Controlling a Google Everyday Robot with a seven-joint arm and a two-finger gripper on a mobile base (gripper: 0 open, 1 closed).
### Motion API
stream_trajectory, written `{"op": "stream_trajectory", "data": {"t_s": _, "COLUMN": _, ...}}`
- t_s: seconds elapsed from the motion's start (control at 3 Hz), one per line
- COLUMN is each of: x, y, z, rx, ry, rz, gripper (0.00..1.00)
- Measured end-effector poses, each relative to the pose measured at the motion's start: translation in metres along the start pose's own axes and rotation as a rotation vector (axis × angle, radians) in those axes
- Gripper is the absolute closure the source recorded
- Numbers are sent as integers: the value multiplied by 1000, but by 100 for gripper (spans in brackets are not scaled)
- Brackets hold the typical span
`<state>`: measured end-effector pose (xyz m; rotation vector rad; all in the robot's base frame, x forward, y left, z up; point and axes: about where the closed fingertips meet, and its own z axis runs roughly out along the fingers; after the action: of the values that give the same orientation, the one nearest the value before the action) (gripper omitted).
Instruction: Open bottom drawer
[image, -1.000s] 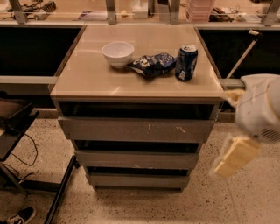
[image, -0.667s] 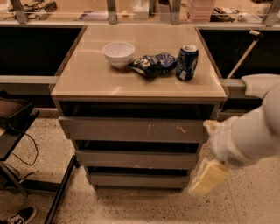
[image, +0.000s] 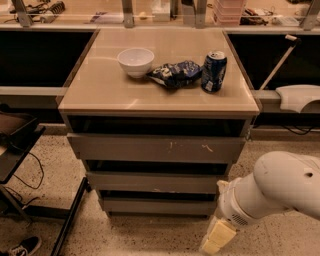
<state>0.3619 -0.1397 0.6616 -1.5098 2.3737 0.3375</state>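
The bottom drawer (image: 157, 205) sits lowest in the cabinet (image: 100, 92), just above the speckled floor. Its plain grey front faces me, with its long axis running left to right. The front carries no markings.

The gripper (image: 218, 237) hangs low just off the drawer's right front corner, near the floor; it is open.

On the cabinet top a white bowl (image: 135, 61), a crumpled blue snack bag (image: 175, 74) and a blue can (image: 214, 71) form a row, with the can nearest the right edge. Their printing is unreadable.
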Motion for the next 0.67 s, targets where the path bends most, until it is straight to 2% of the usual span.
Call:
{"op": "stream_trajectory", "data": {"t_s": 0.33, "x": 0, "y": 0, "z": -1, "rx": 1, "ry": 0, "rz": -1, "gripper": 0}}
{"op": "stream_trajectory", "data": {"t_s": 0.67, "x": 3, "y": 8, "z": 9, "rx": 23, "ry": -39, "rz": 19, "gripper": 0}}
